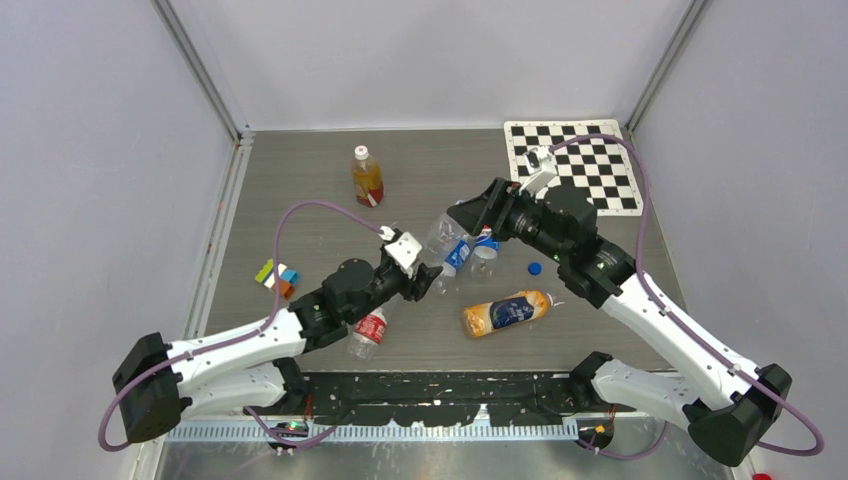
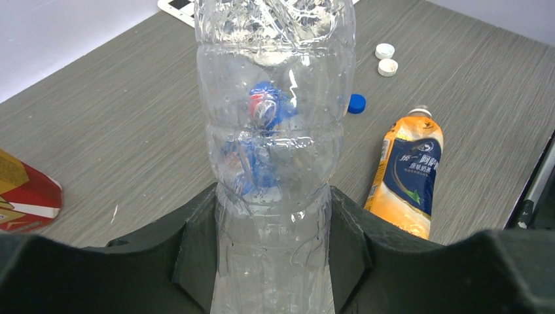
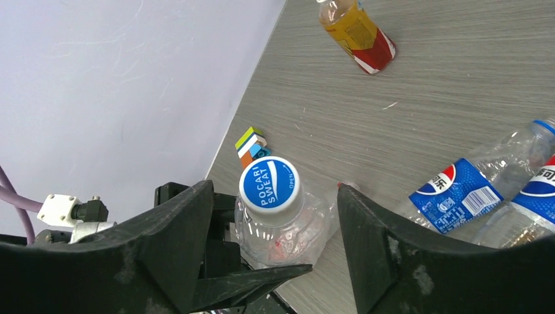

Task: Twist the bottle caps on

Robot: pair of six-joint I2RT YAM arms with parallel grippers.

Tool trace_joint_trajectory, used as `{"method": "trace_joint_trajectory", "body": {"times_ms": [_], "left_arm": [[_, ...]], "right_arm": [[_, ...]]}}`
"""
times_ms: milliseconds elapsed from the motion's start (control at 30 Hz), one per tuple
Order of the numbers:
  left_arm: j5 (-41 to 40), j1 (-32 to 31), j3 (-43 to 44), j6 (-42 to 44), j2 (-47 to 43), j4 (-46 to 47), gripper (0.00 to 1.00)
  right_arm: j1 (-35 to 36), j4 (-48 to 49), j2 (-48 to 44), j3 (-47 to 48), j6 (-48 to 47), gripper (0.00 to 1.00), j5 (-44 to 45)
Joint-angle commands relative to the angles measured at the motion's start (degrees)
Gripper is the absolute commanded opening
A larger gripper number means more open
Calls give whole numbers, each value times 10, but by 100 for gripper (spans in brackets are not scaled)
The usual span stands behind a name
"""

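Right gripper: the jaws are spread, one to each side of the blue cap, with a gap on both sides; nothing is pinched.
Blue cap: seated on the mouth of the clear bottle; a smooth round plastic disc with white lettering printed on top. How far it is threaded down cannot be told.
Left gripper: pressed together on the clear bottle's body, which is held off the table at mid-scene, neck towards the right arm.
Clear bottle: thin transparent plastic, ribbed and dimpled, apparently empty; it is judged likely to buckle if squeezed hard.
Step in hand: the screwing-on of this cap is judged to be under way, with the cap placed but not gripped.
Next move: the cap's rim would have to be gripped squarely and turned while the body is kept from twisting; a skewed grip could cross the thread.
Loose caps: another blue cap lies on the table to the right; two white caps lie close together beyond it in the left wrist view.
Other bottles: two Pepsi-labelled bottles lie just right of the held one; an orange-drink bottle lies nearer; an amber bottle stands far left. The amber one is capped; whether the others are cannot be told.
Table: flat, grey, wood-grained.
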Motion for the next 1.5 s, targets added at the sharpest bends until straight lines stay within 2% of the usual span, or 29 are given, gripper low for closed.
{"method": "trace_joint_trajectory", "body": {"times_ms": [0,200,267,300,333,367,400,433,500,567,633,767,900,1033,1233,1467], "left_arm": [[-2,4,8,-25,1,69,0],[10,4,9,-22,-8,59,0],[10,5,9,-19,-13,49,0],[11,6,10,-19,-16,43,0],[13,8,12,-19,-19,36,0],[16,11,14,-20,-24,26,1],[21,16,19,-21,-27,8,5],[23,20,24,-22,-29,-8,13],[25,32,35,-22,-37,-41,39],[28,47,48,-16,-47,-78,63],[30,64,65,-5,-58,-116,78],[56,112,109,37,-74,-228,89],[63,173,144,90,-85,-340,97],[57,230,153,102,-94,-391,98],[-19,260,80,75,-115,-337,100],[-102,263,49,112,-136,-311,100]], "right_arm": [[24,48,12,15,-12,70,38],[30,56,29,7,-23,55,58],[30,62,35,8,-28,44,58],[30,64,39,9,-31,34,56],[30,67,40,11,-36,29,55],[30,68,45,11,-40,17,55],[30,72,46,13,-48,11,55],[30,74,49,13,-52,5,55],[30,84,54,14,-65,1,55],[30,91,62,19,-95,1,57],[30,71,76,48,-129,0,72],[30,33,127,107,-206,0,129],[26,49,202,155,-260,0,177],[14,86,285,206,-299,0,209],[-1,152,408,285,-341,0,220],[-4,212,527,364,-346,0,202]]}}
